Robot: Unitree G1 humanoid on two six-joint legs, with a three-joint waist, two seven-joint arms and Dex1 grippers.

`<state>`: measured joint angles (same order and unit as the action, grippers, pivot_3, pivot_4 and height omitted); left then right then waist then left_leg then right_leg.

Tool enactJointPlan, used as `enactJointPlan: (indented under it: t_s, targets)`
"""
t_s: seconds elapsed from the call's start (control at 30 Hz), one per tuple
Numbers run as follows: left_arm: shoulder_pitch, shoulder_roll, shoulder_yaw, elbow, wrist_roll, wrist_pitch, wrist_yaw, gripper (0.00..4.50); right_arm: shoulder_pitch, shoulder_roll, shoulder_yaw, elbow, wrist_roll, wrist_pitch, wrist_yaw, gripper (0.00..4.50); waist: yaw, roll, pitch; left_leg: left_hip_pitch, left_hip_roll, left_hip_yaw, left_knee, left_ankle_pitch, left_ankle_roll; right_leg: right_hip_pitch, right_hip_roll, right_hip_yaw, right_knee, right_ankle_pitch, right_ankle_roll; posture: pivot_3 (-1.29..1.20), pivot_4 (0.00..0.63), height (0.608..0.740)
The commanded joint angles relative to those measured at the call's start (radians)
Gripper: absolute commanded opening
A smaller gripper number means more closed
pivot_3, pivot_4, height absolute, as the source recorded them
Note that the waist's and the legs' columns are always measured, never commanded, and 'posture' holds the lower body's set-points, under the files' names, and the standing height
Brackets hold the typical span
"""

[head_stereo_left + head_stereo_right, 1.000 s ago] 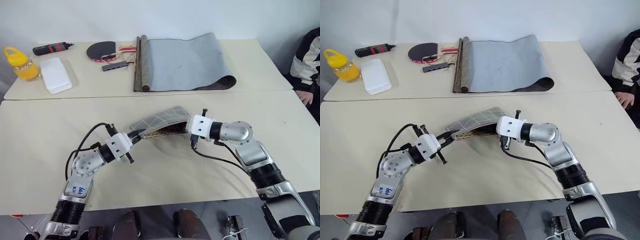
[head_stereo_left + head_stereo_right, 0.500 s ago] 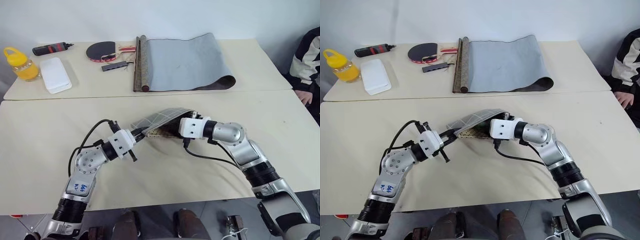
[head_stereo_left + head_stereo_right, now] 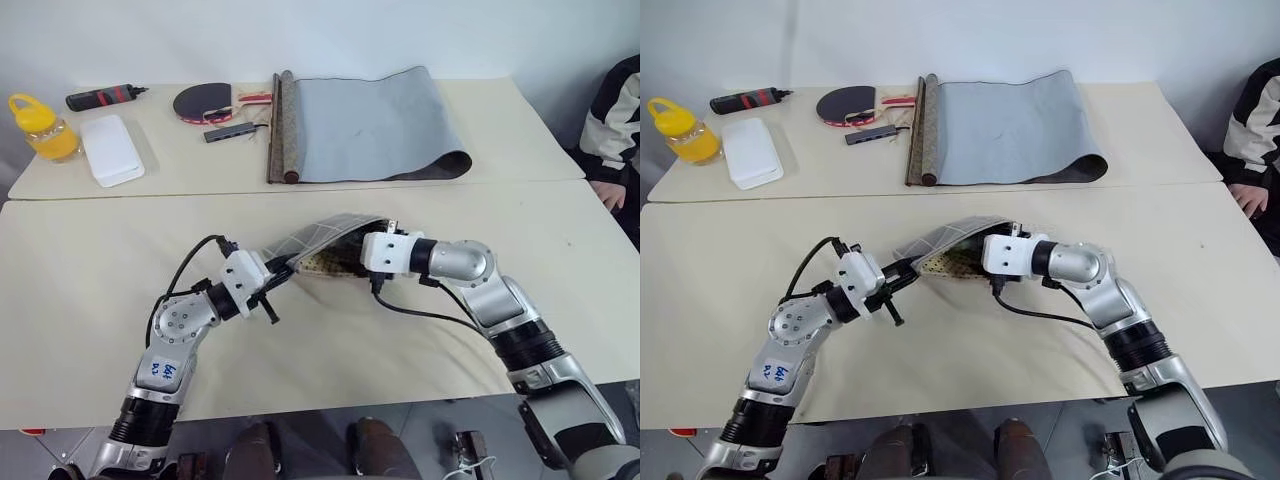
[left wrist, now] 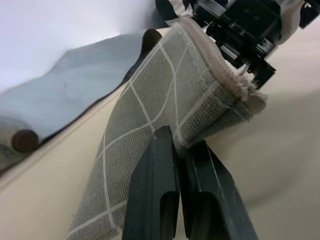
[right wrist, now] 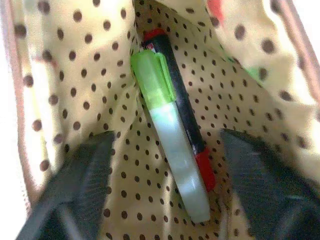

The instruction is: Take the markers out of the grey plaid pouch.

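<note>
The grey plaid pouch [image 3: 318, 240] arches off the table, mouth open, with two markers [image 5: 172, 140], one green-capped and one black-and-red, lying side by side on its dotted lining.

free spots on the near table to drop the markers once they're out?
Bare near table to the left of the left pincer, and the wide stretch between the right arm and the person's hand. Crowded: the grey plaid pouch mid-table, and the far table with rolled mat, paddle, white box, jar.
</note>
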<state>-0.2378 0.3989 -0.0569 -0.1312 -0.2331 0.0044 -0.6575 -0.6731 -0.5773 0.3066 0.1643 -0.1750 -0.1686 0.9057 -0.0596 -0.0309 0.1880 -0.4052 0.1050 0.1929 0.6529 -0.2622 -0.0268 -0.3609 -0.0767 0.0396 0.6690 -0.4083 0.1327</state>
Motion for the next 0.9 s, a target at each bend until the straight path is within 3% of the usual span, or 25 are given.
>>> enactJointPlan:
  t_s: [0.03, 0.23, 0.43, 0.53, 0.67, 0.9]
  targets:
    - [0.008, -0.003, 0.021, -0.099, -0.161, 0.211, -0.017, 0.0, -0.057, -0.084, -0.028, -0.133, 0.084, 0.099, 0.163, 2.97, 0.001, 0.001, 0.0, 0.0, 0.0, -0.002, 0.0, 0.0, 0.0, 0.0, 0.0, 0.0, 0.0, 0.0, 0.0, 0.0, 0.15, 0.74]
    - [0.01, 0.002, 0.021, -0.193, -0.35, 0.502, -0.034, 0.0, -0.12, -0.181, -0.015, -0.247, 0.176, 0.294, 0.367, 2.97, 0.001, 0.001, 0.0, 0.001, 0.001, -0.009, 0.001, 0.0, 0.0, 0.001, 0.001, 0.0, 0.001, 0.0, 0.0, 0.0, 0.15, 0.74]
    - [-0.012, -0.031, 0.046, -0.234, -0.478, 0.656, 0.0, 0.0, -0.157, -0.219, 0.042, -0.238, 0.136, 0.349, 0.465, 2.97, 0.003, 0.001, 0.0, 0.0, 0.0, -0.01, 0.001, 0.0, 0.0, 0.003, 0.0, -0.001, -0.002, 0.0, 0.0, 0.0, 0.15, 0.74]
    - [-0.003, -0.013, 0.018, -0.206, -0.388, 0.606, 0.0, 0.0, -0.155, -0.19, 0.081, -0.185, 0.088, 0.322, 0.437, 2.97, -0.001, 0.001, 0.0, 0.001, 0.0, -0.01, 0.002, 0.0, 0.0, 0.003, 0.001, -0.001, -0.002, 0.0, 0.0, 0.0, 0.15, 0.74]
    - [0.019, -0.078, 0.085, -0.149, -0.445, 0.632, 0.049, 0.0, -0.158, -0.136, 0.109, -0.115, 0.02, 0.29, 0.359, 2.97, -0.002, 0.001, 0.0, 0.001, 0.0, -0.01, 0.002, 0.0, 0.0, 0.003, 0.001, -0.001, -0.003, 0.0, 0.0, 0.0, 0.15, 0.74]
    - [0.041, -0.073, 0.07, -0.146, -0.419, 0.614, 0.029, 0.0, -0.159, -0.088, 0.122, -0.035, -0.048, 0.215, 0.286, 2.97, -0.004, 0.001, 0.0, 0.001, 0.0, -0.01, 0.004, 0.0, 0.0, 0.004, 0.001, -0.001, -0.002, 0.0, 0.0, 0.0, 0.15, 0.74]
